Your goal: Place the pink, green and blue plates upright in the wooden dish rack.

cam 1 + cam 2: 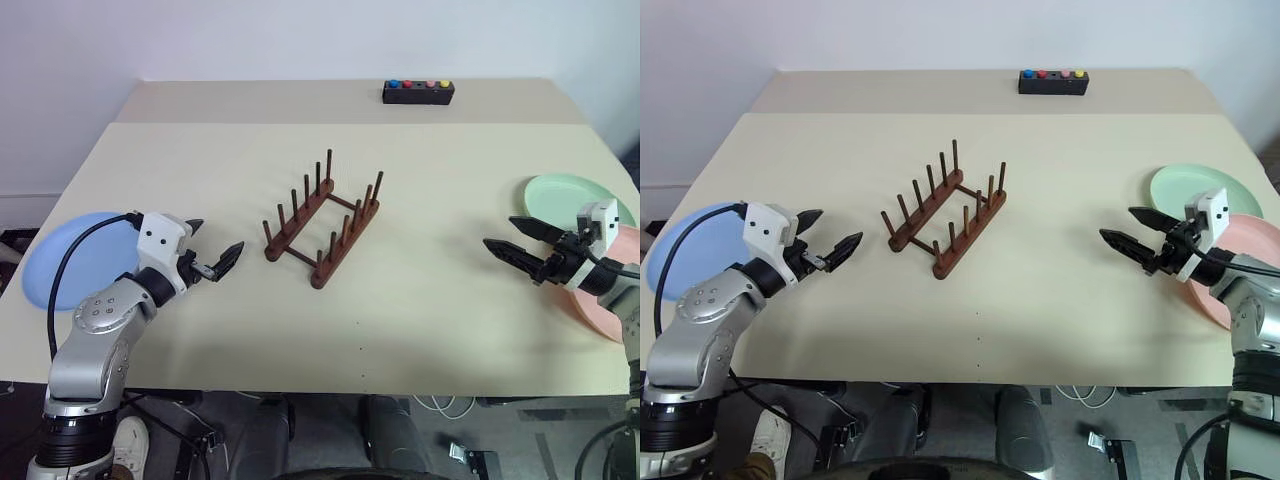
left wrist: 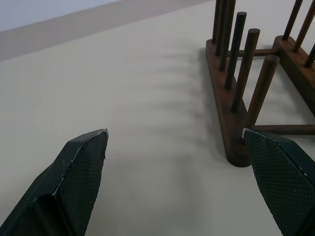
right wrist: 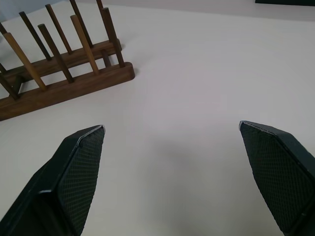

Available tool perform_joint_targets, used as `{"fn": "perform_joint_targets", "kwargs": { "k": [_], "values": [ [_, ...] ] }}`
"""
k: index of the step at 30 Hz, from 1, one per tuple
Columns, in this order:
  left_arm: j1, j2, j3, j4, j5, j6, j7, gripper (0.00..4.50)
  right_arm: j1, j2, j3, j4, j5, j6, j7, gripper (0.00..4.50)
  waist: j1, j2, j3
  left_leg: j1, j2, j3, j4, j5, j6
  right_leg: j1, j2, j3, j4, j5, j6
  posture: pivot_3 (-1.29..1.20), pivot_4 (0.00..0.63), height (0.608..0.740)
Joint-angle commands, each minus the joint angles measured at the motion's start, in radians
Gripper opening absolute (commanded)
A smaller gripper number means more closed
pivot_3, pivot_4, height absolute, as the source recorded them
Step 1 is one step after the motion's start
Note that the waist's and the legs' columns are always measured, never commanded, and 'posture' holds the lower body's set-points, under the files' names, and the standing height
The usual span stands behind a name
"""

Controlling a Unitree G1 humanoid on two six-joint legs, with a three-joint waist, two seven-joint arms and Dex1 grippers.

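Observation:
The wooden dish rack stands empty in the middle of the table, its pegs upright. The blue plate lies flat at the left edge, partly behind my left arm. At the right edge the green plate lies flat, with the pink plate just nearer, partly under my right arm. My left gripper is open and empty, pointing at the rack from its left. My right gripper is open and empty too, pointing left over the table beside the green and pink plates.
A black box with coloured buttons sits on the far part of the table. A seam runs across the tabletop in front of it. Bare tabletop lies between each gripper and the rack.

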Motion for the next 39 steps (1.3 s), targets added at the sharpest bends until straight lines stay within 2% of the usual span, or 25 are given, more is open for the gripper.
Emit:
{"fn": "perform_joint_targets", "kwargs": {
  "k": [1,8,14,18,21,28,31,33,39],
  "values": [
    [-0.023,0.002,-0.008,-0.004,-0.004,-0.019,-0.012,4.5,0.013,-0.025,-0.042,-0.068,0.017,-0.001,-0.009,4.44,0.0,0.0,0.0,0.0,0.0,0.0,0.0,0.0,0.0,0.0,0.0,0.0,0.0,0.0,0.0,0.0,0.15,0.734],
    [-0.049,-0.01,-0.034,0.034,0.021,-0.045,0.001,4.5,0.004,0.0,-0.02,-0.061,-0.006,-0.022,-0.042,4.44,0.001,0.0,0.0,0.0,0.0,0.0,0.0,0.0,0.0,0.0,0.0,0.0,0.0,0.0,0.0,0.0,0.15,0.734],
    [0.024,-0.012,-0.035,-0.053,-0.017,-0.032,-0.032,4.5,0.026,0.012,0.003,-0.101,-0.017,-0.029,-0.06,4.44,0.0,0.0,0.0,0.0,0.0,0.0,-0.001,0.0,0.0,0.0,0.0,0.0,0.0,0.0,0.0,0.0,0.15,0.734],
    [0.069,-0.002,-0.037,-0.113,-0.093,0.012,-0.081,4.5,0.02,0.007,0.023,-0.112,-0.025,-0.019,-0.051,4.44,0.0,0.0,0.0,0.0,0.0,0.0,0.0,0.0,0.0,0.0,0.0,0.0,0.0,0.0,0.0,0.0,0.15,0.734],
    [0.128,0.035,-0.101,-0.182,-0.138,0.047,-0.164,4.5,0.05,0.013,0.041,-0.16,-0.024,-0.011,-0.047,4.44,0.0,0.0,0.0,0.0,0.0,0.0,0.0,0.0,0.0,0.0,0.0,0.0,0.0,-0.001,-0.002,0.0,0.15,0.734],
    [0.072,0.031,-0.299,-0.156,-0.039,0.043,-0.173,4.5,0.139,0.046,0.038,-0.302,-0.003,0.029,-0.09,4.44,0.006,0.0,0.0,0.0,0.0,0.0,0.001,0.0,0.0,0.002,0.0,0.0,-0.001,-0.002,-0.003,0.0,0.15,0.734],
    [0.006,-0.014,-0.384,-0.064,0.058,0.012,-0.118,4.5,0.198,0.069,0.024,-0.399,0.021,0.063,-0.122,4.44,0.005,0.0,0.0,0.001,0.0,0.0,0.0,0.0,0.0,0.002,0.0,0.0,-0.001,-0.002,-0.003,0.0,0.15,0.734],
    [-0.06,-0.089,-0.435,0.02,0.094,0.03,-0.07,4.5,0.249,0.08,0.014,-0.459,0.038,0.078,-0.138,4.44,0.007,0.0,0.0,0.002,0.0,0.0,0.0,0.0,0.0,0.002,0.0,0.0,-0.001,-0.002,-0.003,0.0,0.15,0.734],
    [-0.104,-0.185,-0.476,0.107,0.139,0.021,-0.032,4.5,0.329,0.11,0.005,-0.581,0.076,0.115,-0.193,4.44,0.005,0.0,0.0,0.002,0.0,0.0,0.0,0.0,0.0,0.003,0.0,0.0,-0.002,-0.002,-0.002,0.0,0.15,0.734]
  ]
}}
